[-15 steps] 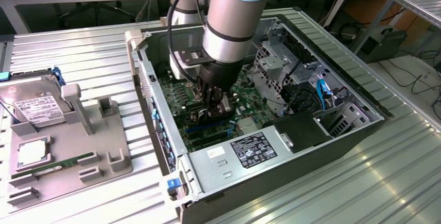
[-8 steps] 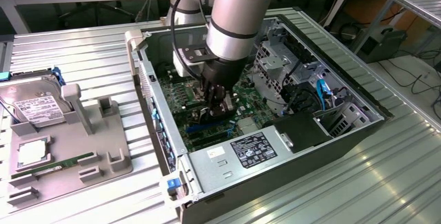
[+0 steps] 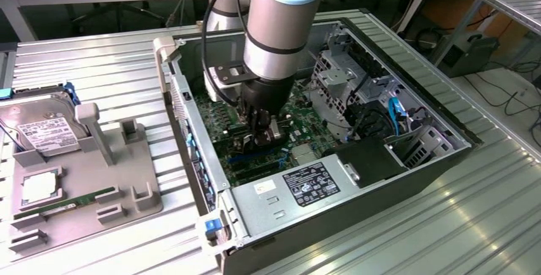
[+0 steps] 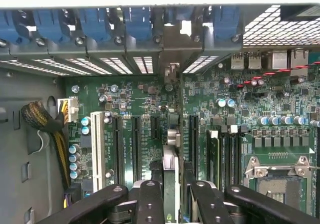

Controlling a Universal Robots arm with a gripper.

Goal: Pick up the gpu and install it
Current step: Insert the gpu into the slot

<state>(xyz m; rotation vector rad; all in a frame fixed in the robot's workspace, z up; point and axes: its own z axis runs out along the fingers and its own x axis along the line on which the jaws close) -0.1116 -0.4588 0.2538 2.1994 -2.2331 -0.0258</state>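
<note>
Inside the open computer case, my gripper hangs low over the green motherboard. In the wrist view the gpu stands edge-on between the black fingers, and my gripper is shut on it. The card lines up with a black expansion slot. Its silver bracket end reaches the case's rear slot openings. I cannot tell whether the card's edge sits in the slot.
A grey fixture at the exterior view's left holds a hard drive and a green memory stick. The power supply, drive cage, blue latches, a cable bundle and the CPU socket crowd the card.
</note>
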